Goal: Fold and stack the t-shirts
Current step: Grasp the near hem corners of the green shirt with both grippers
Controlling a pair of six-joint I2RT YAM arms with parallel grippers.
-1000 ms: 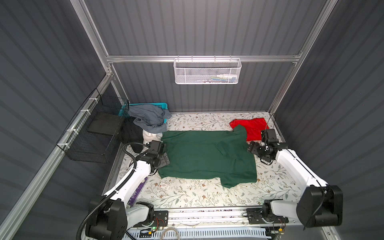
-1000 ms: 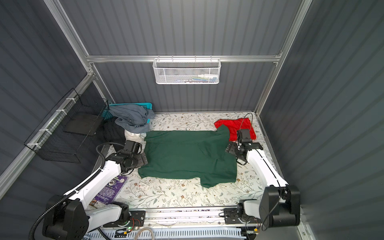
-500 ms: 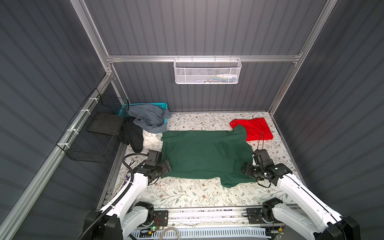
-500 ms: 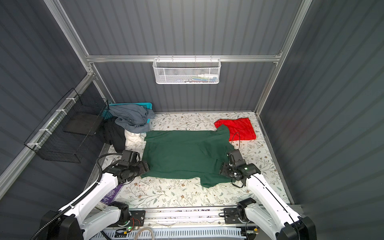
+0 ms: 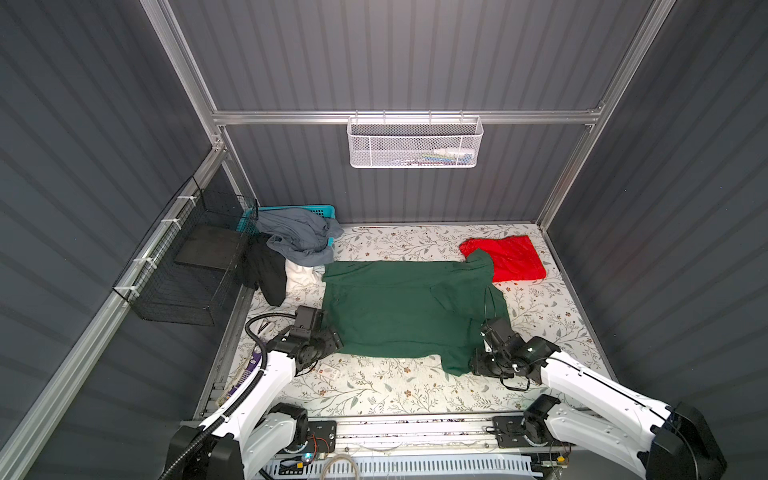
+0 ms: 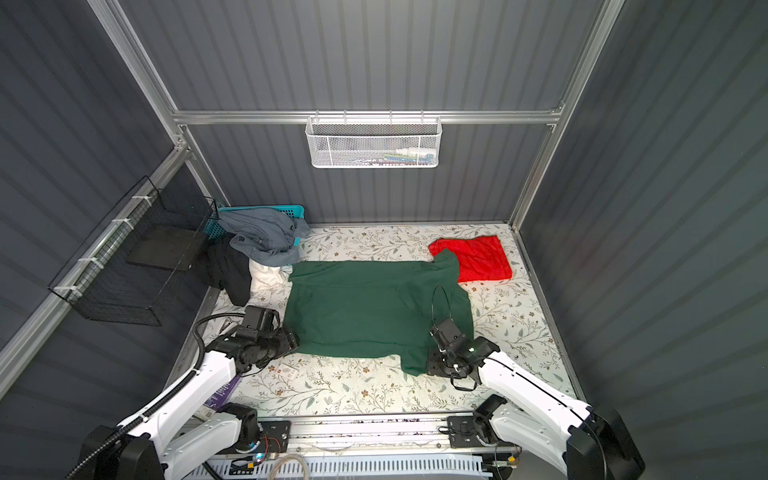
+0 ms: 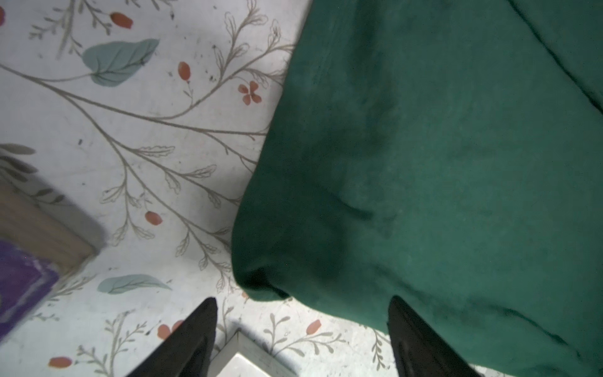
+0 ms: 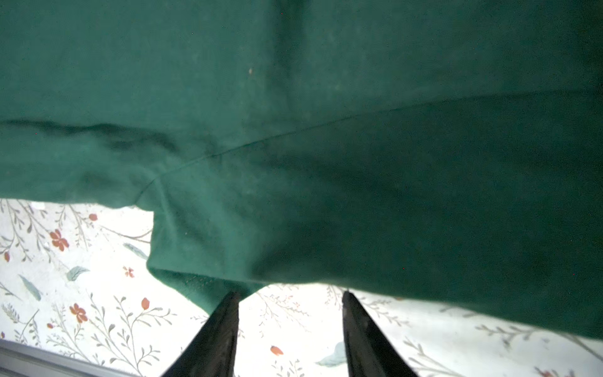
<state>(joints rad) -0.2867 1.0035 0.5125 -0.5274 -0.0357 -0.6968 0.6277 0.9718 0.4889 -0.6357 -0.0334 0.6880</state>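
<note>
A large dark green t-shirt (image 5: 395,307) (image 6: 361,307) lies spread flat mid-table, one sleeve folded in on its right side. A bright red t-shirt (image 5: 511,257) (image 6: 478,257) lies folded at the back right. My left gripper (image 5: 332,341) (image 6: 293,338) sits low at the green shirt's near-left corner. In the left wrist view, the left gripper (image 7: 303,300) is open, its jaws straddling that corner (image 7: 257,287). My right gripper (image 5: 478,365) (image 6: 432,365) is at the near-right sleeve. The right gripper (image 8: 290,293) is open, tips touching the sleeve hem (image 8: 202,287), bare table between them.
A teal basket (image 5: 320,210) with a grey garment (image 5: 299,232) stands back left, black (image 5: 266,270) and white (image 5: 299,274) cloth beside it. A black wire rack (image 5: 183,266) hangs on the left wall, a white mesh basket (image 5: 415,143) on the back wall. A small white card (image 5: 328,372) lies by the left gripper.
Both arms have drawn back toward the near edge: the right from beside the red shirt to the green sleeve, the left down the shirt's left side. Both jaws have narrowed, the right more.
</note>
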